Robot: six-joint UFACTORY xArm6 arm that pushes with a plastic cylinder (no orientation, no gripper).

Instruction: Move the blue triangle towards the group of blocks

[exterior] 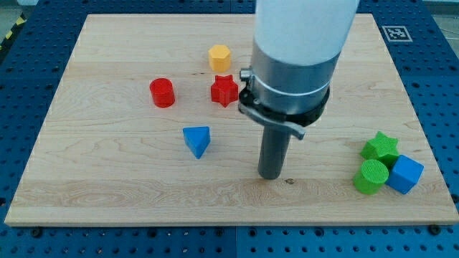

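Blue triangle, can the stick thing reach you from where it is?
Probably yes. My tip rests on the board to the view's right of the blue triangle, apart from it, and only bare wood lies between them. The red star sits farther toward the view's top, out of that path.

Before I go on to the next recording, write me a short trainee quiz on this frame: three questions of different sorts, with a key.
1. True or false: my tip is touching the blue triangle.
2. Multiple choice: which blocks sit clustered at the view's right?
A) the red cylinder, red star and yellow hexagon
B) the green star, green cylinder and blue cube
C) the blue triangle and red star
3. Fill in: the block nearest the view's top is the ____ hexagon.

Key
1. False: the tip stands apart, to the view's right of the triangle.
2. B: green star, green cylinder, blue cube.
3. Yellow: yellow hexagon, above the red star and red cylinder.
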